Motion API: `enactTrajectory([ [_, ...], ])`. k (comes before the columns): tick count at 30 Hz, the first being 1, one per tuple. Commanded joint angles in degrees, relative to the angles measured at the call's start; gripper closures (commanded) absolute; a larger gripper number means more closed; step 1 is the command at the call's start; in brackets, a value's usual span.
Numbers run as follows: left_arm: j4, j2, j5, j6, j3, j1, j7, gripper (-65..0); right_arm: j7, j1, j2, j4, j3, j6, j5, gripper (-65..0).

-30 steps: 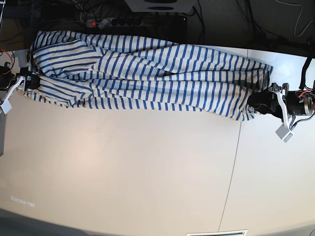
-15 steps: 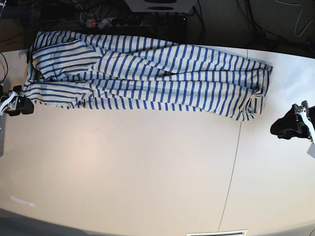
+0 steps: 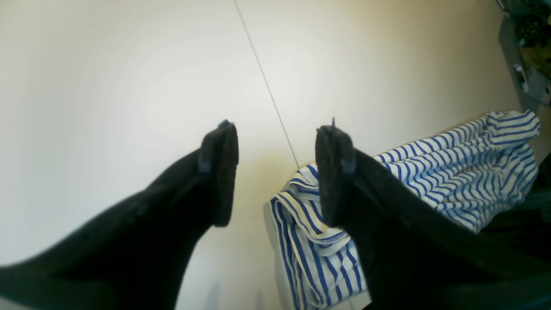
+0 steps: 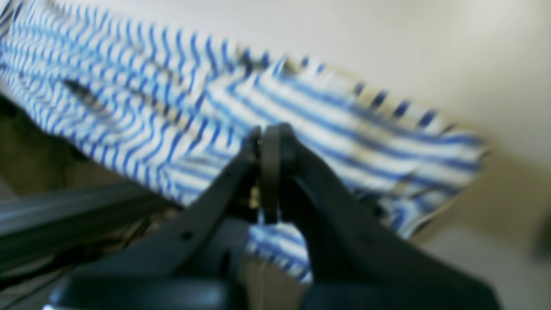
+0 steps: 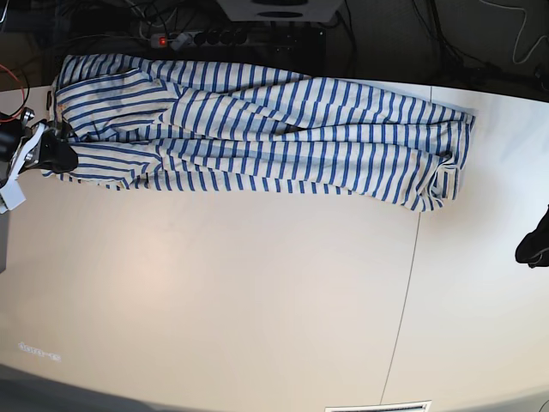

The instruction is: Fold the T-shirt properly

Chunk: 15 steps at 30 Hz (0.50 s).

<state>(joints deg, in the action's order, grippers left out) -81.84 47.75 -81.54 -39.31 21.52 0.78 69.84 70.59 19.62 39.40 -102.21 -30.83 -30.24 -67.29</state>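
Since a moment ago, the left pincer (image 5: 533, 249) has pulled away to the right edge of the base view, well apart from the T-shirt (image 5: 257, 133). The right pincer (image 5: 53, 153) has come back in to the shirt's left end.

In the base view, the T-shirt lies as a long band along the far side of the worktop (image 5: 257, 300). Its long way runs left to right. The right pincer hovers well above its left end, so that arm is the nearer one. The right end of the shirt lies free.

In the left wrist view, the left pincer (image 3: 275, 168) is partly open with nothing between its tips. The T-shirt (image 3: 452, 172) lies ahead of it and to the right, apart from it.

In the right wrist view, which is blurry, the right pincer (image 4: 270, 142) is pressed together. The T-shirt (image 4: 301, 112) lies behind its tips. I cannot tell if any cloth is pinched.

I think the next fold needs the left pincer to reach back to the shirt's right end.
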Motion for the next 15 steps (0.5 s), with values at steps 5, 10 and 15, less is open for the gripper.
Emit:
enactTrajectory([
  [5, -0.59, 1.99, -0.70, -0.69, 0.70, -0.90, -1.03, -32.0, -0.59, 6.03, 1.42, -1.97, -0.70, -4.52, -1.01, 0.0],
  [10, -0.59, 1.95, -0.74, -0.69, 0.68, -0.87, -1.05, -32.0, -1.57, 8.83, 1.40, -1.20, -0.66, -4.52, 2.89, 0.0],
  [15, -0.59, 1.81, -0.90, -0.69, 0.68, -0.59, -1.05, -32.0, -4.22, 8.66, 1.44, 1.60, -0.02, -4.55, 7.56, 0.0],
])
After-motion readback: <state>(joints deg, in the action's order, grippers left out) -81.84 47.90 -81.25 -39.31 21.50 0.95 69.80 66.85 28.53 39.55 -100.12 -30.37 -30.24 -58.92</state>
